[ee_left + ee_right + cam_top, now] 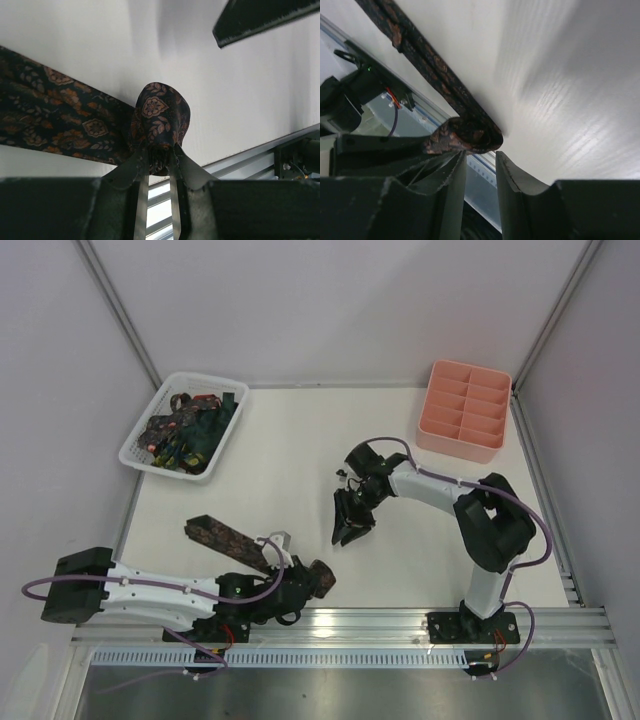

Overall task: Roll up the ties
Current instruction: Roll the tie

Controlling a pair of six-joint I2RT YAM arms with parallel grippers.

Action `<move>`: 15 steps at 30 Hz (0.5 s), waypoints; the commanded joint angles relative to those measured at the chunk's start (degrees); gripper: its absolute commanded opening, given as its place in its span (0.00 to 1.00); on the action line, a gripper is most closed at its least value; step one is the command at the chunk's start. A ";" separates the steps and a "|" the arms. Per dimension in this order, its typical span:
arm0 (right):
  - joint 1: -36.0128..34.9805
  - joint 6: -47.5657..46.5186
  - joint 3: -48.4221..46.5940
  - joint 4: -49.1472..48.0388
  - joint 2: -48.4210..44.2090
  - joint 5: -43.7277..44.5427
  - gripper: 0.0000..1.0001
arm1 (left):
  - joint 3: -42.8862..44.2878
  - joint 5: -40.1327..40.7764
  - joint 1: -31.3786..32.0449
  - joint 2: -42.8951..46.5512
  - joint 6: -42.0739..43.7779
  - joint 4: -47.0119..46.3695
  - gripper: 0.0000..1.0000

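A brown tie with a reddish pattern (225,536) lies flat on the table near the front left. Its near end is curled into a small roll (161,116). My left gripper (303,581) is shut on that roll at the table's front edge; its fingertips (176,159) pinch the fabric fold. My right gripper (350,530) hangs above the table right of and beyond the roll, apart from it. Its jaws stand a little open with nothing between them. In the right wrist view the roll (470,135) shows just beyond the fingertips (456,165).
A white lattice basket (137,440) at the back left holds several dark green ties (190,430). A pink compartment tray (495,445) stands at the back right. The metal rail (400,620) runs along the front edge, right beside the roll.
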State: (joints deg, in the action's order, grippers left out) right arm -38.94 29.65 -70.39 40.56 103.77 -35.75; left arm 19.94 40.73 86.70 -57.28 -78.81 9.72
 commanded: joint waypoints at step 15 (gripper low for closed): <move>-3.34 2.95 10.27 -17.87 -4.80 -9.16 0.54 | -2.19 3.30 0.67 7.61 -8.85 9.10 0.00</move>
State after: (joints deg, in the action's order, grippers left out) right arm -41.82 31.79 -60.71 25.96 100.73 -44.29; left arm 18.63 41.78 86.89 -51.94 -89.89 20.27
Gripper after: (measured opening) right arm 0.541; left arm 0.221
